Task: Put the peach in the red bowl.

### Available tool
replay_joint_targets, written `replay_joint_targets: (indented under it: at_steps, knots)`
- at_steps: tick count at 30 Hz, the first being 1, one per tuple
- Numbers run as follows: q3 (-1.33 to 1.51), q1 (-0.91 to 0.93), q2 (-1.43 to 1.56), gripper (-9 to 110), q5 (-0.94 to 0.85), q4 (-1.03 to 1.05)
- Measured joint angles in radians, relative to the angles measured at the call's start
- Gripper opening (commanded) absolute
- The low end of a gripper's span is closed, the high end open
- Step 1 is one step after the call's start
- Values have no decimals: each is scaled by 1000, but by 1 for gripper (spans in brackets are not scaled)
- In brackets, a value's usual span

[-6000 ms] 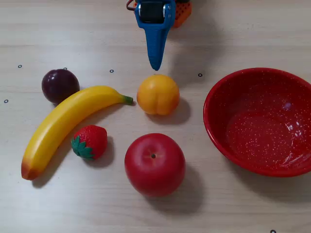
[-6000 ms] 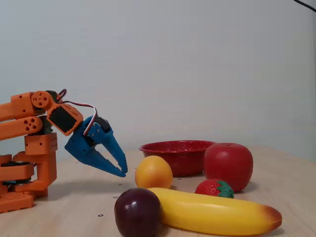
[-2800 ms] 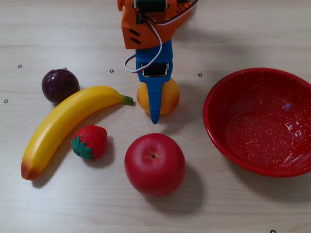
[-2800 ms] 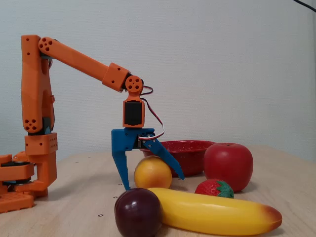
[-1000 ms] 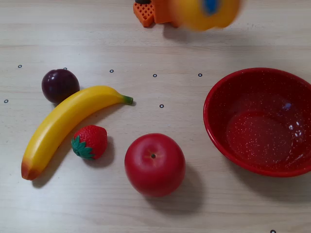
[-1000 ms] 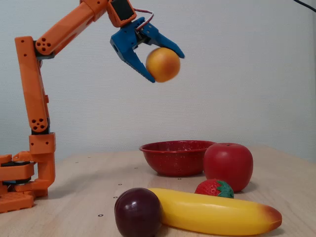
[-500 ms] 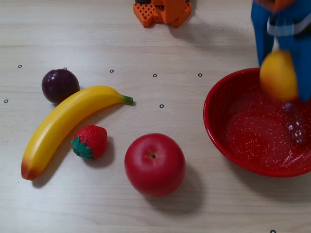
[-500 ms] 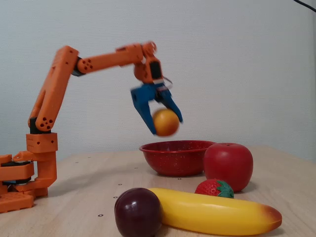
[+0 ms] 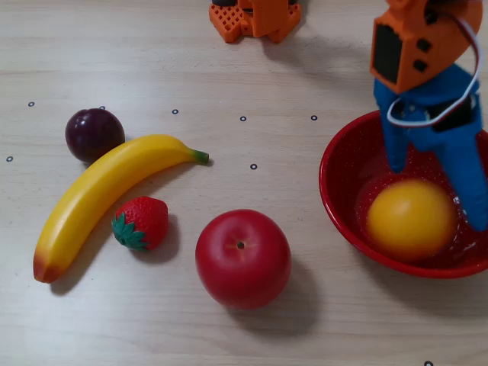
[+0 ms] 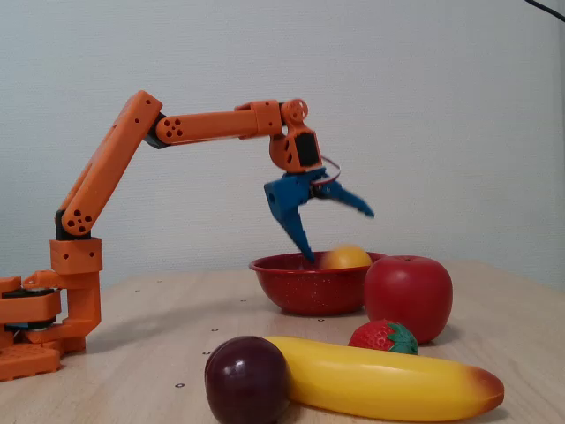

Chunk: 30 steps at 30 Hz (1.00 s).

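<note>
The yellow-orange peach (image 9: 410,219) lies inside the red speckled bowl (image 9: 335,198) at the right edge of the overhead view. In the fixed view the peach (image 10: 346,257) peeks over the rim of the bowl (image 10: 305,291). My blue gripper (image 9: 436,192) is open, with its jaws spread wide over the bowl. One fingertip reaches down into the bowl just beside the peach, and the other is raised above it. In the fixed view the gripper (image 10: 339,234) holds nothing.
A red apple (image 9: 242,258) sits left of the bowl. Further left are a strawberry (image 9: 142,222), a banana (image 9: 107,194) and a dark plum (image 9: 94,134). The orange arm base (image 9: 255,17) stands at the far edge of the table.
</note>
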Motion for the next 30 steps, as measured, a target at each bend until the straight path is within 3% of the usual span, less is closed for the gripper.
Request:
replay_joint_targets:
  at_steps: [3, 8, 17, 30]
  knots:
    - [-48, -2, 2, 50, 5, 11]
    - [-117, -17, 32, 0, -17, 37]
    - [77, -153, 482, 0, -55, 5]
    - [1121, -402, 1233, 0, -12, -265]
